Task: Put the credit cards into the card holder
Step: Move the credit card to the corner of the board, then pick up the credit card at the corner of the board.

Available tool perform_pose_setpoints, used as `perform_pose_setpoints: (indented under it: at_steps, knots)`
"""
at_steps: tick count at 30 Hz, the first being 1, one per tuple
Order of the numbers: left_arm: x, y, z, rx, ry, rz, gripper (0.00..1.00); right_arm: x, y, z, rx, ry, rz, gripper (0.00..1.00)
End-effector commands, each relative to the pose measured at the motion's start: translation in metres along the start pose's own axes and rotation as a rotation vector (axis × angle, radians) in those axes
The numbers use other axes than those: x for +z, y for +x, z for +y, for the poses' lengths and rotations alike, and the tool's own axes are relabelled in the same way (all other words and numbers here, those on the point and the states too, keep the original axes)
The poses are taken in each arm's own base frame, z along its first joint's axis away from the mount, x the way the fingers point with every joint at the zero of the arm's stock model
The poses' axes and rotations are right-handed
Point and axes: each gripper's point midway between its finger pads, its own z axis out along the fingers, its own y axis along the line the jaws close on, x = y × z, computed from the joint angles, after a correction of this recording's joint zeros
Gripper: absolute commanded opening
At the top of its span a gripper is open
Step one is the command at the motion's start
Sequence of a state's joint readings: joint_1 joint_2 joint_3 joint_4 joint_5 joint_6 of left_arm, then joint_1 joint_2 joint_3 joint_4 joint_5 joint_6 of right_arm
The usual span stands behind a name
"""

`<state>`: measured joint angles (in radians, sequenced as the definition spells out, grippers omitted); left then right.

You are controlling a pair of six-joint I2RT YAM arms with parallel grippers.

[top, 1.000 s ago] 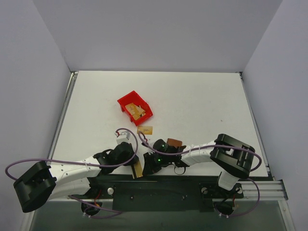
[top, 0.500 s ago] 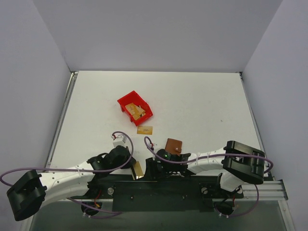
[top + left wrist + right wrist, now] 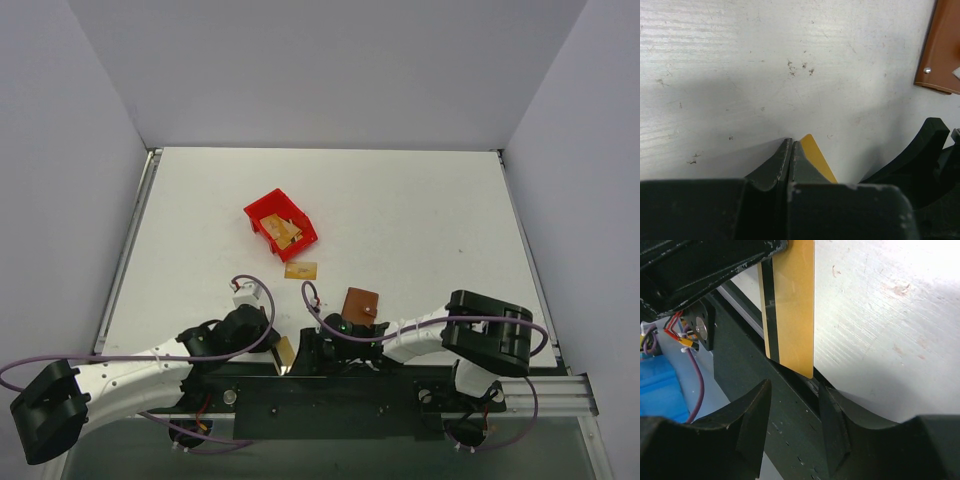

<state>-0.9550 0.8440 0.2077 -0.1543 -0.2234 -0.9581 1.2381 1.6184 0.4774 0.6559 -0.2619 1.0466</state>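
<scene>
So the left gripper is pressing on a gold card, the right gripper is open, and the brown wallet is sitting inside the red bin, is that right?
Not quite. The brown wallet lies on the table, outside the red bin, as the top view shows. The left gripper does press on a gold card, and the right gripper is open.

The table was white, matt, finely streaked and scuffed. The card was smooth gold-tan plastic with a faint sheen and a dark stripe. The holder was smooth brown leather-like material with a metal stud. The right gripper was matt black plastic, chipped at the edges. The bin was red plastic.
</scene>
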Motion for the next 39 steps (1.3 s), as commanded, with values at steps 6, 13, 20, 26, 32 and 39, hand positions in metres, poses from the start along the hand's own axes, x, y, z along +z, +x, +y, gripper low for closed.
perform_pose_setpoints:
  at_steps: [6,13,20,26,32,39]
  knots:
    - [-0.001,0.015,0.017,0.045,-0.049,0.055,0.0,0.015,-0.016,-0.005,0.099,-0.026,-0.068,0.36]
    - [-0.002,0.015,0.017,0.041,-0.048,0.054,0.0,0.019,-0.025,-0.014,0.166,-0.044,-0.099,0.25]
    - [-0.001,0.015,0.017,0.034,-0.055,0.052,0.0,0.021,-0.029,-0.016,0.166,-0.042,-0.112,0.02]
    - [-0.006,-0.002,0.006,0.024,-0.062,0.014,0.04,0.012,-0.038,-0.011,0.13,-0.049,-0.136,0.0]
    - [-0.024,-0.053,-0.031,0.023,-0.021,-0.107,0.48,-0.006,-0.049,-0.005,0.094,-0.054,-0.144,0.0]
    - [-0.048,-0.119,-0.062,-0.016,0.03,-0.227,0.6,-0.032,-0.076,-0.005,0.046,-0.038,-0.167,0.0]
